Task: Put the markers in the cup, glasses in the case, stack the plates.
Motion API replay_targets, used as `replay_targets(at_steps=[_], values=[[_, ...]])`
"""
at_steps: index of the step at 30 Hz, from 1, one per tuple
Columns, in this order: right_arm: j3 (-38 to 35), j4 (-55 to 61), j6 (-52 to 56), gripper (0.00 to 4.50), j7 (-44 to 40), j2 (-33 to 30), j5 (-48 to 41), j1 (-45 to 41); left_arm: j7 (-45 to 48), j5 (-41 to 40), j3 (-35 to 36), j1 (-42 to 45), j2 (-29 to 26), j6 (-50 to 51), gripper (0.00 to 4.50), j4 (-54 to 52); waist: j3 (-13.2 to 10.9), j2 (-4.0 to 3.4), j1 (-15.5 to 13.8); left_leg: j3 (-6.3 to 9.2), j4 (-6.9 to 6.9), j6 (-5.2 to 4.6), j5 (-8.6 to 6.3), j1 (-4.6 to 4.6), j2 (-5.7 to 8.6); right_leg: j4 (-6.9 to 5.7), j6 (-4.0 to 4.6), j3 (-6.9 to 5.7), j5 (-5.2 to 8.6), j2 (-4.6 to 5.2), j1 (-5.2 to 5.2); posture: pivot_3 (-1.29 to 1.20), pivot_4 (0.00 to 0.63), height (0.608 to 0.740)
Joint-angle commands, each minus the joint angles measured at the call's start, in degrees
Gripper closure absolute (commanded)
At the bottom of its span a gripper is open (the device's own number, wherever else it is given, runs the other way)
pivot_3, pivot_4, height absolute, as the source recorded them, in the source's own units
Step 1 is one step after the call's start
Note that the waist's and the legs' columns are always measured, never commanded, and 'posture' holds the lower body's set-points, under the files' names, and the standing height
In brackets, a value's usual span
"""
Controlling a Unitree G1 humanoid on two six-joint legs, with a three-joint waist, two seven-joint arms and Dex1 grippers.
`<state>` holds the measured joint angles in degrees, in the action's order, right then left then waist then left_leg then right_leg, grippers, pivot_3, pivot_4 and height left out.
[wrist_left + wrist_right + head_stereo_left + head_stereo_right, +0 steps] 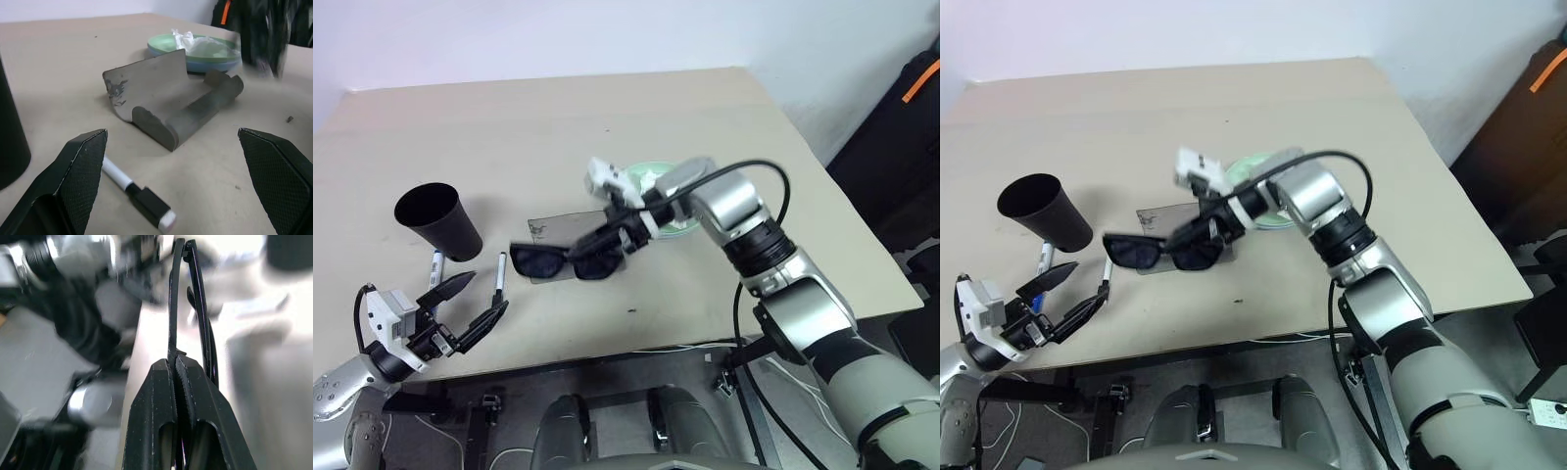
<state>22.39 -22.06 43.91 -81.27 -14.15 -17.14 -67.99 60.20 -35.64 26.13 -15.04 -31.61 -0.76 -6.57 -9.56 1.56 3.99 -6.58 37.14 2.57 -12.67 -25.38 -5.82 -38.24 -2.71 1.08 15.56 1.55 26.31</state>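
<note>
Above case (570,235), R fingers (612,235) pinch glasses (563,261); L fingers (460,285) spread wide nr markers (500,272).

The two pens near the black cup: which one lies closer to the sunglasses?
The marker lying nearer the glasses, which the right gripper holds. The other marker lies beside the cup, farther from them.

text: none legible | labels: none | numbers: none
</note>
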Motion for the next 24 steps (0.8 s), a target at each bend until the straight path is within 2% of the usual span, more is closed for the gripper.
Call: replay_targets(at_steps=[1,5,11,17,24], values=[[-3.8,-7.6,-8.5,4.48,2.4,1.6,1.3,-4.7,0.5,-0.6,1.9,0.2,-1.0,-1.1,0.00,0.6,0.0,0.00,0.0,0.01,-0.01,0.00,0.00,0.00,0.00,0.00,0.00,0.00,0.00,-0.01,0.00,0.00,0.150,0.726],[-4.5,-21.5,-22.5,4.48,7.5,4.2,6.5,-8.3,0.2,-0.4,1.4,0.9,-1.1,-1.0,0.00,0.7,0.0,0.01,0.0,-0.02,0.00,0.00,0.00,0.01,0.01,0.01,0.01,0.00,0.00,0.01,-0.02,0.00,0.150,0.726],[-1.9,-34.8,-33.2,4.48,8.5,7.4,13.9,-9.5,-0.3,0.1,1.0,1.4,-1.1,-1.0,0.00,0.4,0.0,0.00,0.0,-0.06,0.00,0.00,0.01,-0.05,0.02,0.03,-0.13,0.02,-0.08,0.03,0.00,0.00,0.150,0.726],[-1.2,-38.3,-36.0,4.48,5.0,8.8,17.4,-8.8,-0.6,0.3,1.2,0.9,-1.2,-1.1,0.00,-0.1,0.0,-0.01,0.0,-0.04,-0.02,0.01,0.01,-0.04,-0.01,0.00,-0.15,0.01,-0.08,0.00,0.02,0.00,0.150,0.726],[-1.0,-37.2,-34.9,4.48,-0.2,9.7,19.1,-7.3,-0.7,0.5,1.4,0.3,-1.3,-1.5,0.00,-0.2,0.0,0.00,0.0,-0.04,0.00,0.01,0.01,-0.03,0.00,0.00,-0.14,0.01,-0.08,0.03,-0.01,0.00,0.150,0.726]])
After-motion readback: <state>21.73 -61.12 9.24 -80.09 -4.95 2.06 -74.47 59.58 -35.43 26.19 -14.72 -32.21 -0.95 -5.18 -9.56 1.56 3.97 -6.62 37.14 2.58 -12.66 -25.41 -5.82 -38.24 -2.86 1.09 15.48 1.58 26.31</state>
